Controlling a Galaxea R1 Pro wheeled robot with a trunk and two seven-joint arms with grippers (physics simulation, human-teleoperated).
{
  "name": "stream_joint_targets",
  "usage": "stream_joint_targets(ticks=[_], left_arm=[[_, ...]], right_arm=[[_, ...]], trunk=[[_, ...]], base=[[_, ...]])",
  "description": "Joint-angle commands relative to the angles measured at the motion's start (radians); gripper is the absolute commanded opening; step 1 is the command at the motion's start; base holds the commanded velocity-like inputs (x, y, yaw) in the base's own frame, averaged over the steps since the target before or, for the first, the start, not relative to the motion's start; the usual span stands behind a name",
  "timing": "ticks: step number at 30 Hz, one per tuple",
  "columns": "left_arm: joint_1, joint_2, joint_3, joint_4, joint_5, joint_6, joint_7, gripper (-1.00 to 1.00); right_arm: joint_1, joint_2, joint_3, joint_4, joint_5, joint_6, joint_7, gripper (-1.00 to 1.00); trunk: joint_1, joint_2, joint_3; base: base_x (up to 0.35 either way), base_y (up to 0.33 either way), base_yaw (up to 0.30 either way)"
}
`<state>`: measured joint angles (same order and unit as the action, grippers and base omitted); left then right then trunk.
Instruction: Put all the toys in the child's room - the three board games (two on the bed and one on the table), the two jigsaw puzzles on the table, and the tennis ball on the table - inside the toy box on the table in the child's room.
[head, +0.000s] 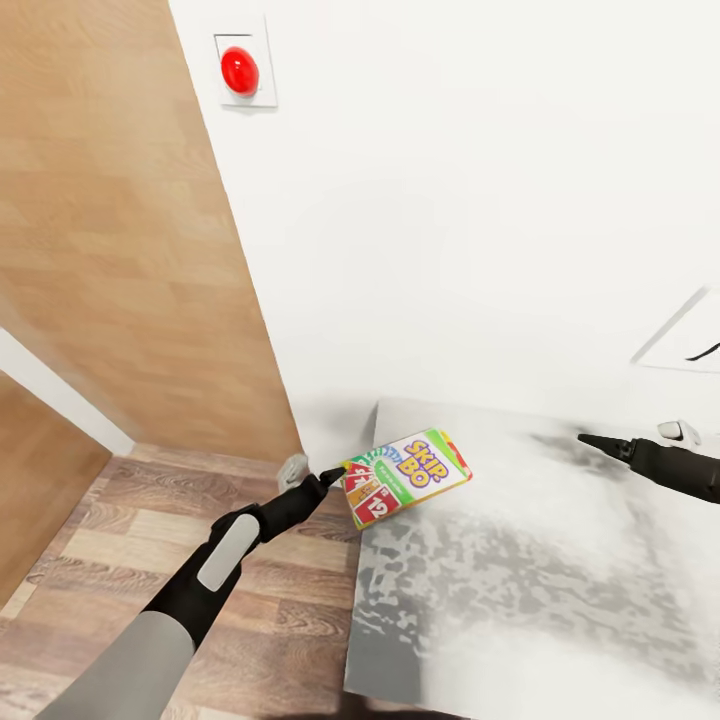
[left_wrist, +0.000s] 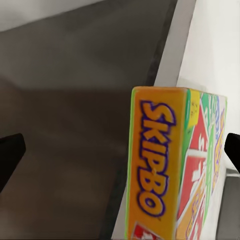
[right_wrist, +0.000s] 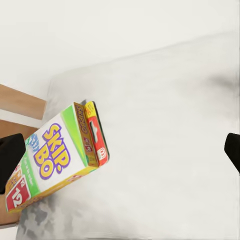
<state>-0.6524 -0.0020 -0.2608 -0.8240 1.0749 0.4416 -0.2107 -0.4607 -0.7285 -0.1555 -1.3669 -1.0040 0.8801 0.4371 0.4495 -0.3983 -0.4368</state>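
Jaws of left gripper (head: 335, 476) gape around Skip-Bo box (head: 408, 476) at bed's (head: 560, 600) nine-o'clock edge; centre before closing.

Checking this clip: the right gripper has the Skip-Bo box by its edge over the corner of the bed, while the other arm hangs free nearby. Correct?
Wrong arm. In the head view the left gripper is at the edge of the Skip-Bo box over the corner of the bed; the right gripper hangs free nearby, holding nothing. The left jaws are open, not clamped on the box.
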Motion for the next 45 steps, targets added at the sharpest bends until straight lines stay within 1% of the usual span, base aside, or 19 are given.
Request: stream_joint_targets(ticks=[1,11,38,45], left_arm=[[-0.001,-0.001,0.0,0.001,0.005,0.004,-0.001,1.0],[-0.009,-0.005,-0.002,0.003,0.006,0.001,-0.002,1.0],[-0.013,-0.008,-0.007,-0.006,0.008,0.001,-0.003,1.0],[-0.013,-0.008,-0.007,-0.007,0.008,0.001,-0.003,1.0]], right_arm=[[-0.001,0.0,-0.001,0.0,0.003,0.005,0.005,1.0],[-0.001,0.0,-0.001,0.0,0.003,0.005,0.005,1.0],[-0.001,0.001,0.0,0.0,0.002,0.005,0.005,1.0],[-0.001,0.001,0.0,0.0,0.002,0.005,0.005,1.0]], trunk=[[0.001,-0.002,-0.001],[0.001,-0.002,-0.001],[0.001,-0.002,-0.001],[0.001,-0.002,-0.001]], base=[[0.0,0.0,-0.159],[0.0,0.0,-0.094],[0.0,0.0,-0.011],[0.0,0.0,-0.082]])
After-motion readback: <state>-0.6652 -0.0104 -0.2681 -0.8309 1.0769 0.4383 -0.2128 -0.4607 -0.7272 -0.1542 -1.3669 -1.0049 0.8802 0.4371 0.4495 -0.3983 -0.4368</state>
